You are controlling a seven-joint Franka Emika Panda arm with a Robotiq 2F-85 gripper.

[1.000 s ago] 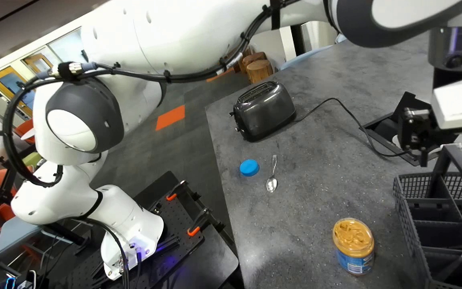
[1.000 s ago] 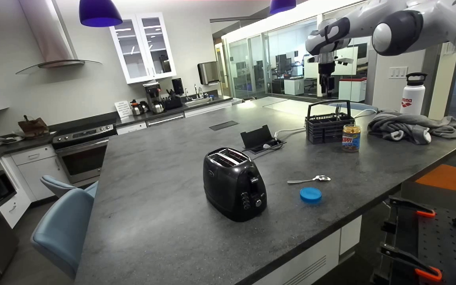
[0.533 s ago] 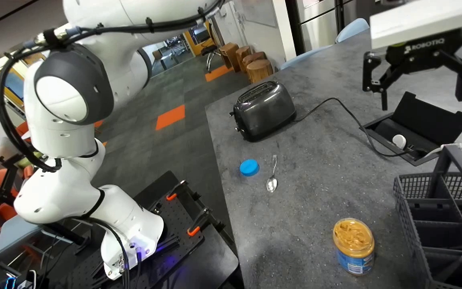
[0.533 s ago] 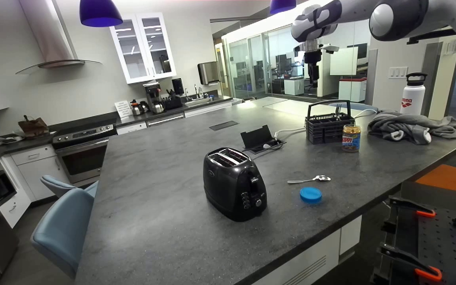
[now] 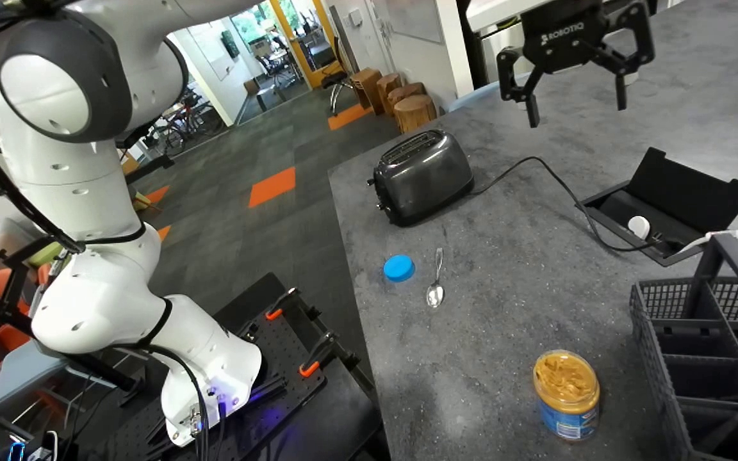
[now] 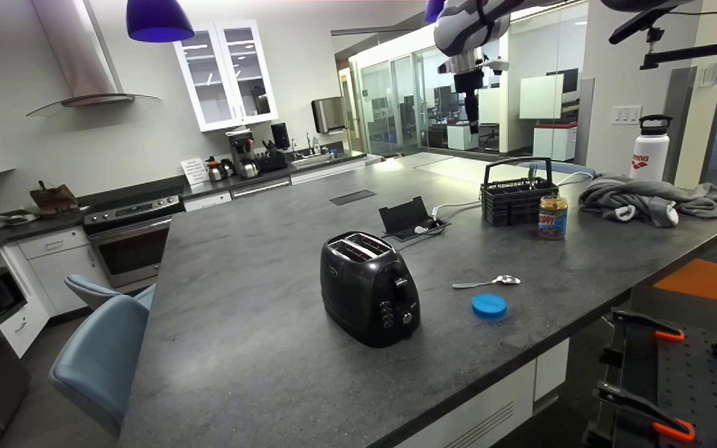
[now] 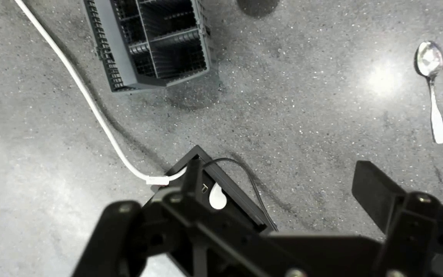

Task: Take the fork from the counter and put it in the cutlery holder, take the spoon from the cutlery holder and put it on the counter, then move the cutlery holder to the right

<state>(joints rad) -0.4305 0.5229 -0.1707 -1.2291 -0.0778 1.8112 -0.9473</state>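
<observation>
The spoon [image 5: 435, 293] lies on the dark grey counter [image 5: 491, 275], bowl end away from the toaster; it also shows in an exterior view [image 6: 489, 282] and the wrist view [image 7: 433, 88]. The black cutlery holder [image 5: 654, 371] stands upright on the counter, also in an exterior view [image 6: 511, 204] and at the top of the wrist view [image 7: 203, 46]. The fork [image 6: 531, 175] stands in it, tines up; its lower part is hidden, and it is out of the wrist view. My gripper [image 5: 578, 114] is open and empty, high above the counter; its fingers frame part of the black hinged case and counter in the wrist view [image 7: 279, 173].
A peanut butter jar [image 5: 567, 390] stands beside the holder. A blue lid [image 5: 399, 268] lies near the spoon. A black toaster [image 5: 423, 178] and an open black hinged case [image 5: 670, 202] with cables stand on the counter. A grey cloth [image 6: 651, 196] and white bottle [image 6: 650, 149] are beyond the holder.
My gripper has moved away from the cutlery holder, leftward in both exterior views, and shows wide open. The spoon, holder, fork and jar have stayed in place.
</observation>
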